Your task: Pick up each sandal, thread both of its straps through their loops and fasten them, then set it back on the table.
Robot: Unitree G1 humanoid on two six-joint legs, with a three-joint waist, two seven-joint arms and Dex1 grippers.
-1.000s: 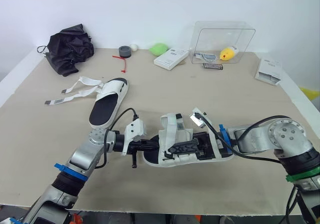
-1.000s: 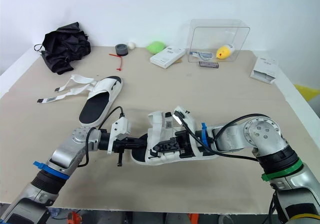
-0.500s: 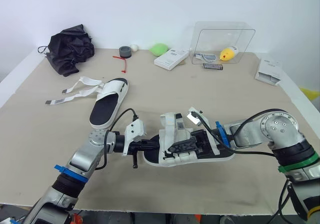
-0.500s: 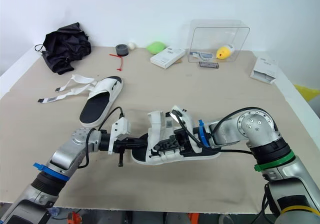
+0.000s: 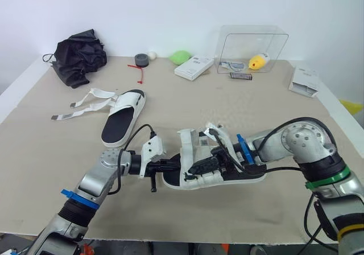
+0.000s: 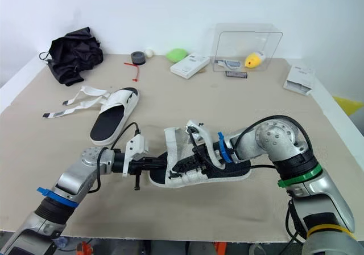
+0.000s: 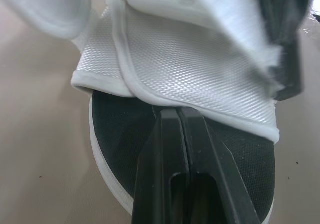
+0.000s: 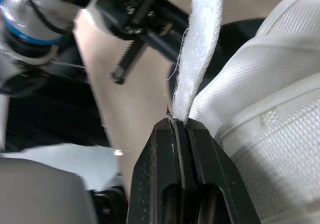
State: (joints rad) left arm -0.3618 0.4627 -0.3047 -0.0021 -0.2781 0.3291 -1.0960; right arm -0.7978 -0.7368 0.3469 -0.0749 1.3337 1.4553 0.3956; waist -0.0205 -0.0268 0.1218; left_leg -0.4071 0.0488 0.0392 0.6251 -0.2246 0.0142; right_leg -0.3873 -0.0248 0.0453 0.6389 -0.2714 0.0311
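Observation:
One white sandal with a black footbed (image 6: 228,173) lies near the table's front, between my two arms. My left gripper (image 5: 172,165) is shut at its toe end, fingertips (image 7: 170,115) against the edge of the front strap (image 7: 200,59). My right gripper (image 8: 180,123) reaches over the sandal's middle (image 5: 200,167) and is shut on a loose white strap (image 8: 200,44), which stands up from the fingers. The second sandal (image 5: 121,121) lies further back on the left with its straps (image 5: 85,103) spread open on the table.
Along the back stand a black bag (image 5: 79,56), a tape roll (image 5: 141,58), a green object (image 5: 181,56), a white box (image 5: 194,67) and a clear box (image 5: 253,47). A white packet (image 5: 305,78) lies at the right edge.
My right arm has swung in toward the sandal and turned, bringing the pinched strap down a little. The left arm and the far sandal have stayed put.

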